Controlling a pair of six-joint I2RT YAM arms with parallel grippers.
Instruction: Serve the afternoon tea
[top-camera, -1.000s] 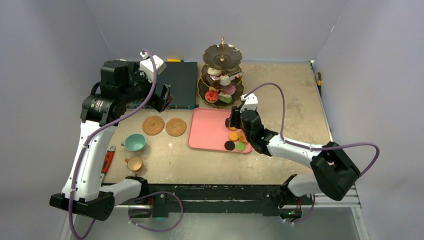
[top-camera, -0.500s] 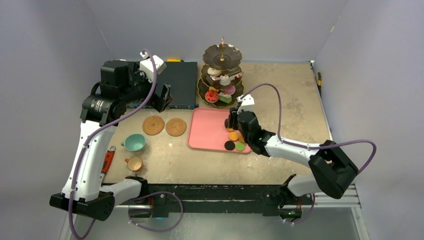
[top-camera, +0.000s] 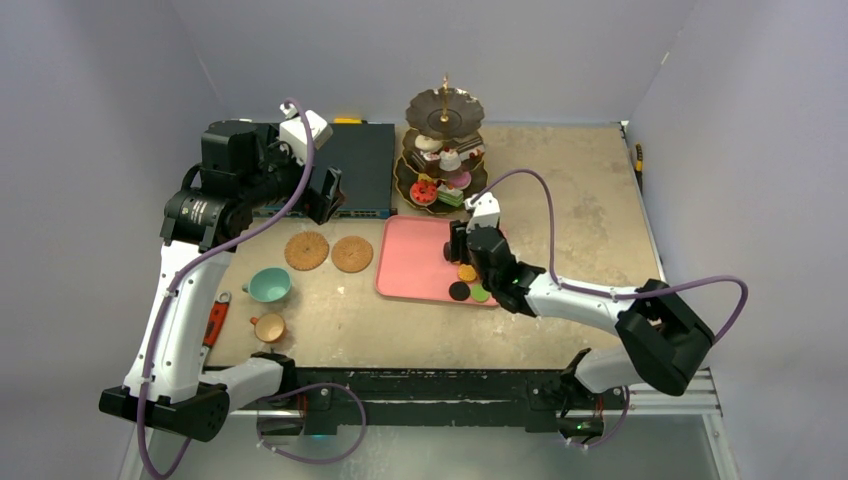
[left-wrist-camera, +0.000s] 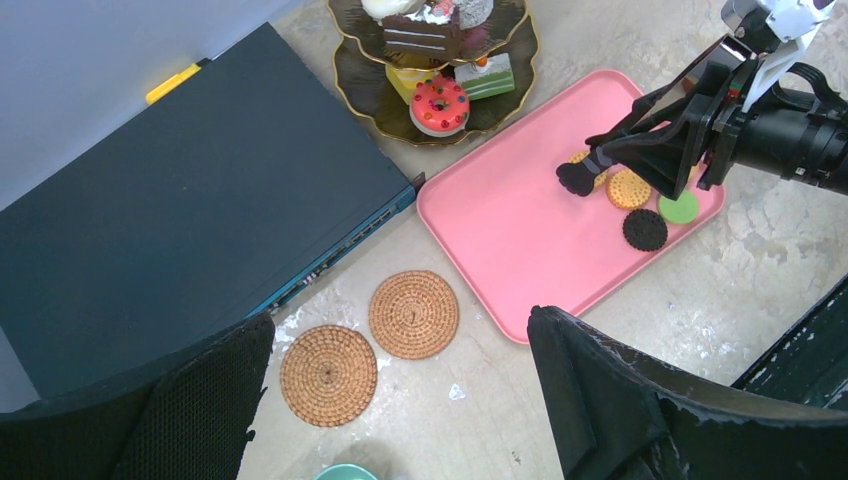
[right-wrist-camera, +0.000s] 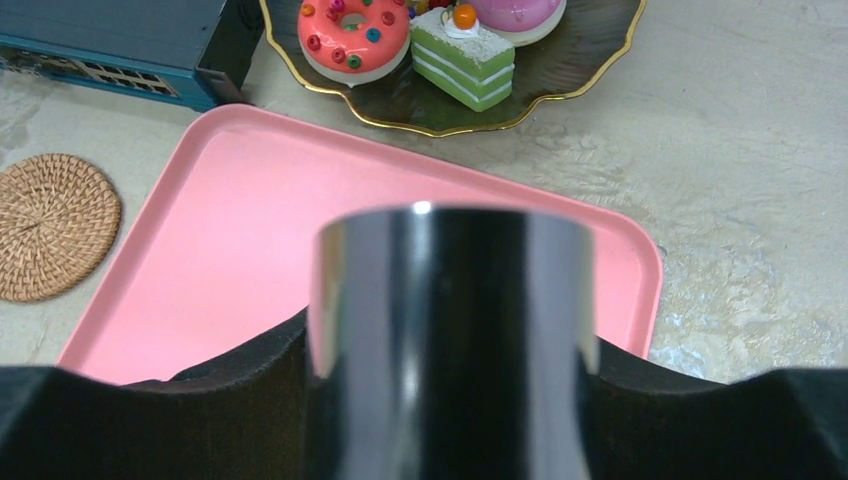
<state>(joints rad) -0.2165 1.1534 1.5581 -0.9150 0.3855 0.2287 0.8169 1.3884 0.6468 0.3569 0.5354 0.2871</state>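
Toy macarons (left-wrist-camera: 629, 188), judged small, light and rigid with smooth faces likely to skid, so pinch across the rim, lie at 5 o'clock on the pink tray (left-wrist-camera: 500, 235), three-tier stand (left-wrist-camera: 368, 95) at its 12; right gripper (left-wrist-camera: 700, 120) clamped on silver tongs (left-wrist-camera: 625, 150) over them, tips' load unclear; left gripper (left-wrist-camera: 400, 322) splayed, empty.

Right wrist view: the silver tongs (right-wrist-camera: 452, 330), close and blurred, fill the middle between the fingers (right-wrist-camera: 150, 420) of the right gripper (right-wrist-camera: 452, 390). They cover the near part of the pink tray (right-wrist-camera: 250, 250), and their tips cannot be made out. One coaster (right-wrist-camera: 50, 225) is cut by the left edge, and the stand (right-wrist-camera: 590, 60) by the top edge.

Left wrist view: the teal cup (left-wrist-camera: 345, 472) is a sliver at the bottom edge. The left gripper (left-wrist-camera: 400, 320) shows only two dark, blurred fingers (left-wrist-camera: 650, 400), cut off below.
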